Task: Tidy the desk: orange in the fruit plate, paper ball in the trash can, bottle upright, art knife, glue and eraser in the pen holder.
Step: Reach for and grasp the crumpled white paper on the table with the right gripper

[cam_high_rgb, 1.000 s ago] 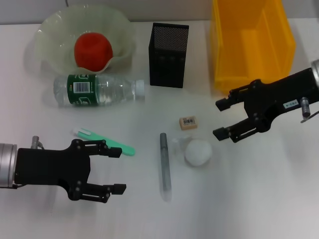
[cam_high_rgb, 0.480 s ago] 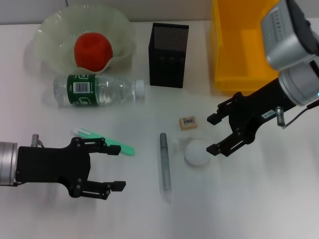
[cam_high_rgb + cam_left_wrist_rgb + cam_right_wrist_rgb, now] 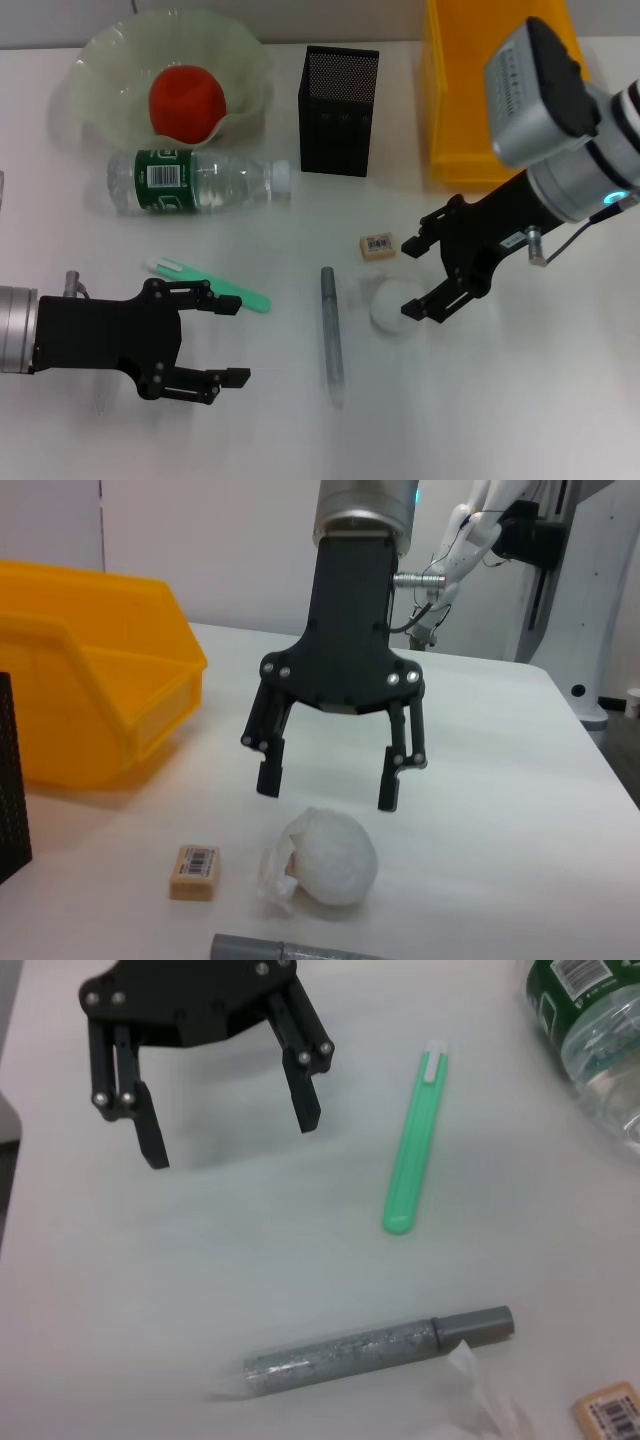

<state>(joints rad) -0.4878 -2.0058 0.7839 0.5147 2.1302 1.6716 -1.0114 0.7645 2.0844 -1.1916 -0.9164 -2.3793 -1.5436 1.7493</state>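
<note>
While the right pincer [image 3: 413, 275] hangs just above the paper ball [image 3: 394, 305], its fingers stand spread apart, one on each side of the wad, not touching it in the left wrist view. Paper ball lies on the white counter [image 3: 520, 400], between the grey glue stick [image 3: 331, 333] and the pincer; the eraser [image 3: 378, 245] sits just beside it, toward the pen holder [image 3: 338, 97]. Trash can [image 3: 500, 90] stands beside the pen holder. Orange [image 3: 185, 102] rests in the fruit plate [image 3: 100, 60]. Bottle [image 3: 198, 181] lies on its side just before the plate. Green art knife [image 3: 208, 283] lies near the left pincer [image 3: 234, 340], which hovers apart from it, fingers wide.
</note>
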